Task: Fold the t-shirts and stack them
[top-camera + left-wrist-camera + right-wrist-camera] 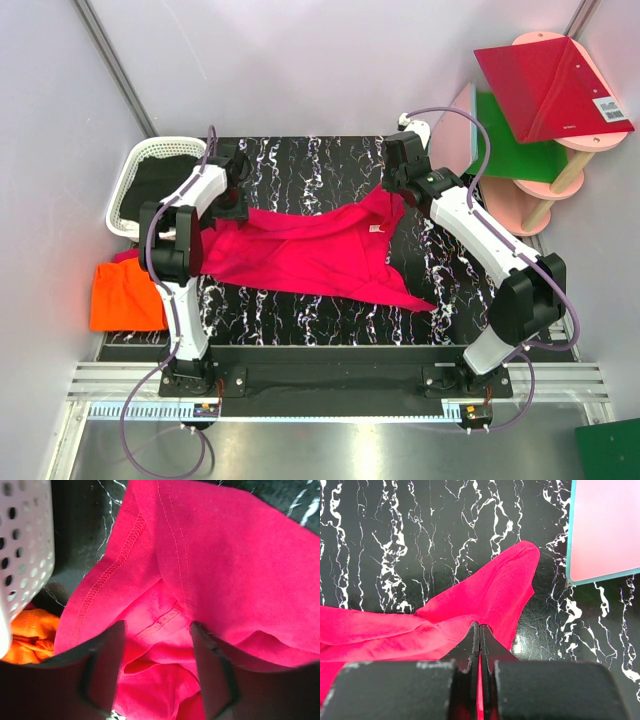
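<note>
Left gripper: jaws stand apart, straddling a bunched fold of the pink shirt; cloth is seen between the fingers but no pinch on it is shown. Right gripper: clamped tight on a thin edge of the same shirt, a sliver of pink showing between the fingers. The shirt is laid on the black marbled table, stretched between the two grippers. Its long axis runs left to right across the top view, with one loose tail trailing toward the near right. The white neck label is found near the right gripper, so the collar end is judged to point right. Whether the stitched edge at the left fingers is a sleeve or the hem cannot be told. Risks noted: several layers may be caught at once if the left jaws close on the bunch, so that the shirt would be lifted crumpled rather than flat. The right hold may slip under tension because so little cloth is pinched. The white basket and the orange shirt lie close to the left arm and could be snagged or dragged.
</note>
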`<state>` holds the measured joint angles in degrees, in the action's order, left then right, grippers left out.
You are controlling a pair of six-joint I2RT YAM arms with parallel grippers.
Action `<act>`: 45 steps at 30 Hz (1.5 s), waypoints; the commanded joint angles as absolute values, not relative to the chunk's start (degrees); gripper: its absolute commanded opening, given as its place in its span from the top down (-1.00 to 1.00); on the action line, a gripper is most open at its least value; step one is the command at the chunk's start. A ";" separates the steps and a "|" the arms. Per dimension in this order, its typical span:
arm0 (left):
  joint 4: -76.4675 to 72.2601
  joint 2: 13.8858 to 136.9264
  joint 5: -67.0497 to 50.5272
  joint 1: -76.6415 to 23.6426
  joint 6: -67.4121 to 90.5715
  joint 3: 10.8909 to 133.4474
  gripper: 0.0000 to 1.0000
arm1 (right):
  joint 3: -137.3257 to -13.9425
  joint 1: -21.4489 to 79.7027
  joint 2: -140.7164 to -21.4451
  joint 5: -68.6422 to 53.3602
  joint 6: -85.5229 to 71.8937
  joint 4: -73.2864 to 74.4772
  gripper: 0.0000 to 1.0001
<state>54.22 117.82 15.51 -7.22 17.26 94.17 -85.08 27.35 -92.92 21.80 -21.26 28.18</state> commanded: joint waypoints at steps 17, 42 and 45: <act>53.44 113.03 14.94 -8.35 17.31 93.17 -0.30 | -83.58 27.16 -90.00 21.44 -22.76 27.86 1.00; 53.09 123.22 20.04 -9.58 16.43 100.54 0.11 | -81.12 27.07 -88.69 20.30 -23.82 29.09 1.00; 54.31 124.63 20.91 -9.58 16.17 104.14 0.99 | -80.51 27.16 -88.07 19.87 -24.08 29.44 1.00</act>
